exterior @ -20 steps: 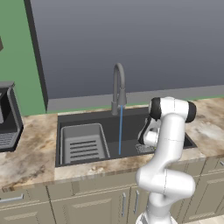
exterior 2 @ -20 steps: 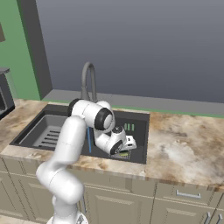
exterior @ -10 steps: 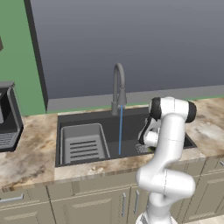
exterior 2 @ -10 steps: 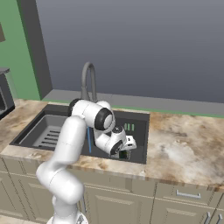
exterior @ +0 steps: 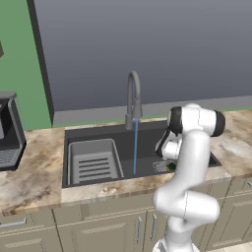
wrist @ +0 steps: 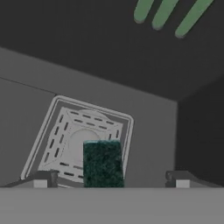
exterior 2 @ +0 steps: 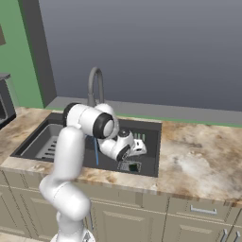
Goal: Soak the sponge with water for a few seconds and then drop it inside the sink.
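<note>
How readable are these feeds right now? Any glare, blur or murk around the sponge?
Hand view: dim and soft, the sponge a dark green patch over the pale drain grate. Left base view: even light, no glare, the water crisp. Right base view: the sink interior very dark.

A mottled beige stone countertop (exterior: 34, 167) runs the full width of the scene, over a row of beige base cabinets (exterior: 93, 231) with paneled doors and slim metal handles. At the far left, a dark coffee machine (exterior: 9, 130) stands upright on the countertop, partly cut off by the frame edge. A grey wall panel (exterior 2: 156, 52) rises behind the counter. To its left, a green wall (exterior: 19, 64) is separated from the panel by a dark vertical strip. A grey ledge (exterior 2: 189, 113) runs along the panel's base.
</note>
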